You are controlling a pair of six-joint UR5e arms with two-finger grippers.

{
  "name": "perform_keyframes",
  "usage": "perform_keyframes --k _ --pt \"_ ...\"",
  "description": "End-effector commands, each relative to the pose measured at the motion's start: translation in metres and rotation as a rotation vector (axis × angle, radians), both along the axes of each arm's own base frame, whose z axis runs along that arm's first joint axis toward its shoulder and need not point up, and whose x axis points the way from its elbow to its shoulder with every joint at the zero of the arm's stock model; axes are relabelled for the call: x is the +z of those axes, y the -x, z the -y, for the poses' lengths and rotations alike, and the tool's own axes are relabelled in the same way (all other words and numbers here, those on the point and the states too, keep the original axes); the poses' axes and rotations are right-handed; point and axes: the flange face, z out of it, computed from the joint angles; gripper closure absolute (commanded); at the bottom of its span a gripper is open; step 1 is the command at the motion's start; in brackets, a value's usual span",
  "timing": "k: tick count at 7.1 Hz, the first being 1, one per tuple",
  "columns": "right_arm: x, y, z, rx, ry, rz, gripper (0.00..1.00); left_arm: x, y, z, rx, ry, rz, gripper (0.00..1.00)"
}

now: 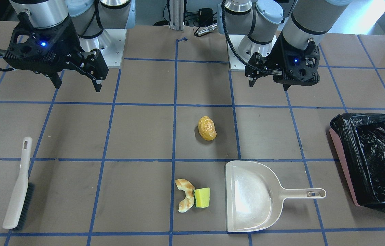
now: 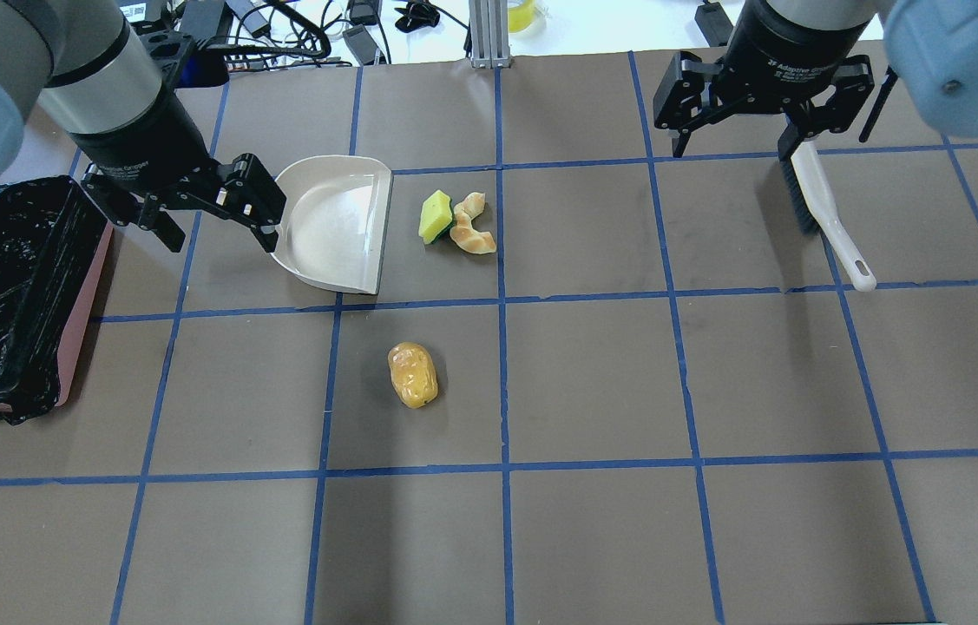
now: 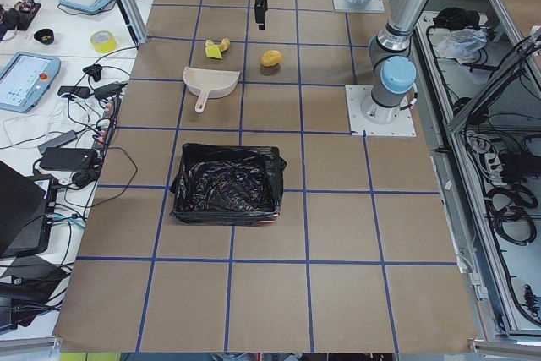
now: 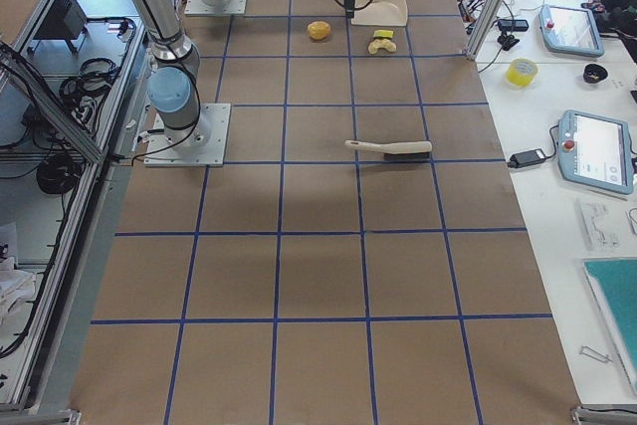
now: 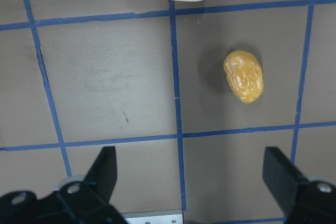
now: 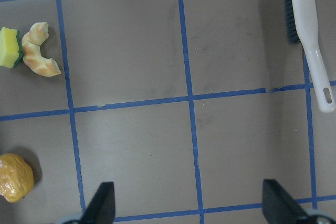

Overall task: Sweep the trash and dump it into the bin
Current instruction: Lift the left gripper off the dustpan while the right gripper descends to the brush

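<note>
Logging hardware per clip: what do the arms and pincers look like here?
The left arm and right arm are silver-grey tubes with pale blue joint caps. The left pincer and right pincer are black and two-fingered, below black collars with small white lettering. A blue light glows on each wrist housing, and a black cable runs to each.

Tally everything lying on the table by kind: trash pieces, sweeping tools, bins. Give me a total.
Trash pieces: 3 (glossy amber-yellow lump, curved tan-and-white croissant-like piece, yellow sponge block with a green side)
Sweeping tools: 2 (beige plastic dustpan, white hand brush with dark bristles)
Bins: 1 (pink rectangular bin lined with a black plastic bag)
Total: 6
</note>
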Motion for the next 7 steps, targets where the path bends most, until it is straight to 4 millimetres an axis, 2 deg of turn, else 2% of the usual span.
perform_keyframes --k 1,5,6,7 --pt "-0.001 0.000 -0.001 0.006 -0.008 -0.005 0.00 0.000 0.000 0.000 0.000 0.003 -0.001 0.00" --pt "-0.006 0.002 -0.004 -0.013 -0.055 -0.003 0.00 0.002 0.000 0.001 -0.002 0.013 -0.001 0.00" --pt "-0.014 0.001 -0.003 -0.009 -0.069 -0.004 0.00 0.002 0.000 0.001 -0.002 0.011 -0.001 0.00" --pt "-0.033 0.004 0.001 -0.006 -0.098 -0.009 0.00 0.000 0.000 0.001 -0.002 0.007 -0.001 0.00"
